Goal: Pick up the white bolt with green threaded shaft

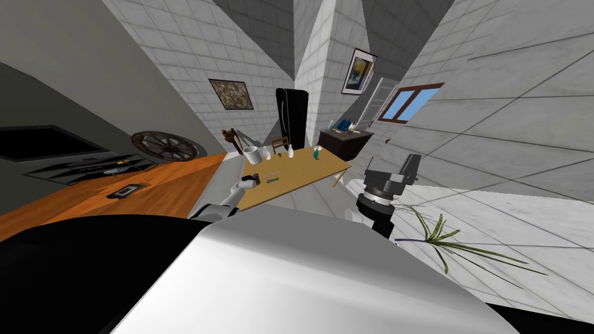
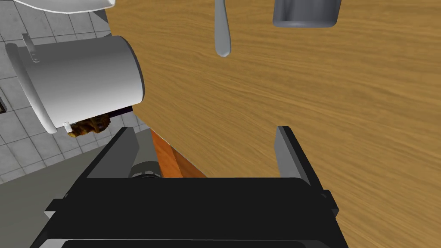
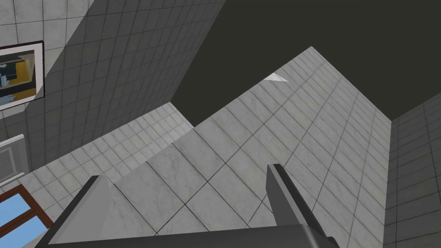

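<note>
Hovering over the wooden table (image 2: 301, 107), the left gripper (image 2: 204, 129) has both fingers spread wide with nothing between them, just bare wood, and a white mug (image 2: 82, 82) stands off to one side at the table's edge. In the head view the bolt (image 1: 272, 180) is a small green-and-white speck lying on the tabletop just beside that gripper. Off the table's side, the right gripper (image 3: 185, 172) is raised, fingers also wide apart and empty.
</note>
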